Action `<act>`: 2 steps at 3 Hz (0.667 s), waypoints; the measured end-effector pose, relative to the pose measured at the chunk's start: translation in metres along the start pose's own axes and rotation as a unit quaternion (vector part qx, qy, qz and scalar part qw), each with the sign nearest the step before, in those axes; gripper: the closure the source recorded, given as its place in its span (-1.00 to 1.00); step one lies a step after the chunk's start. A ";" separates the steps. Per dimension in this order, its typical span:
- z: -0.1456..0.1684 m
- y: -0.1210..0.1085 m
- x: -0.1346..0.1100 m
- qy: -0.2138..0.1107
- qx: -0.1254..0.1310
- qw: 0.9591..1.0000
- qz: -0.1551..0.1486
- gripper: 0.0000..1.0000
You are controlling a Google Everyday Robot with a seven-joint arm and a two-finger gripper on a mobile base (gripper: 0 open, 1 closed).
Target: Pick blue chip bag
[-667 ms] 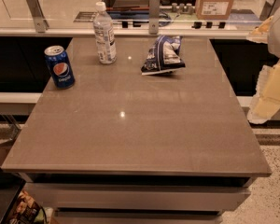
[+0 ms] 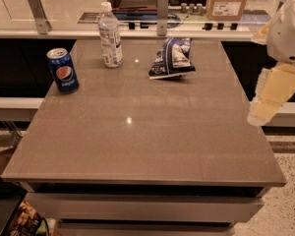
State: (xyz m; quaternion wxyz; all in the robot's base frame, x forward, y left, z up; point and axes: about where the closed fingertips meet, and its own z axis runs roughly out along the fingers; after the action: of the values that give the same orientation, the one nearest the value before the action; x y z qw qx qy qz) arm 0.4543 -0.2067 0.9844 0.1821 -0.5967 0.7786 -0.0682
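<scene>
Cream gripper (image 2: pixel 268 102): position? (R.)

Off the right edge of the table (image 2: pixel 137 146), just beside it. Hanging tilted below the white arm (image 2: pixel 290 28) at the far right of the view. Apart from everything on the tabletop. (M.)

Wide or narrow? (R.)

Wide. (M.)

Blue chip bag (image 2: pixel 171 58)? (R.)

Lying on the grey-brown tabletop, in the rear half, a little right of centre, near the back edge. Crumpled, dark navy foil with white patches and print. Well apart from the gripper: to its left in view and further back. (M.)

Other items on top? (R.)

Water bottle (image 2: pixel 110 36): clear plastic, white cap, upright, left of the bag, near the back edge. Pepsi can (image 2: pixel 63 70): blue, upright, close to the left edge, nearer the front than the bottle. Both apart from the bag and from each other. (M.)

Surroundings? (R.)

Pale counter (image 2: pixel 64 33) along the rear of the table. Cardboard box (image 2: pixel 228 1) standing on it, behind the right rear corner. Speckled floor (image 2: pixel 285 205) at lower right. (M.)
</scene>
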 end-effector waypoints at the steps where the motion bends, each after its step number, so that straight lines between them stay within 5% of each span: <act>1: 0.024 -0.011 -0.009 0.005 0.015 1.000 0.016 -1.00; 2: 0.048 -0.022 -0.018 -0.006 0.033 0.999 0.028 -1.00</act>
State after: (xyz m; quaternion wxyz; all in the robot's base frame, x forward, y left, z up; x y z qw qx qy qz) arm 0.4960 -0.1903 0.9510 0.2083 -0.5691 0.7909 -0.0848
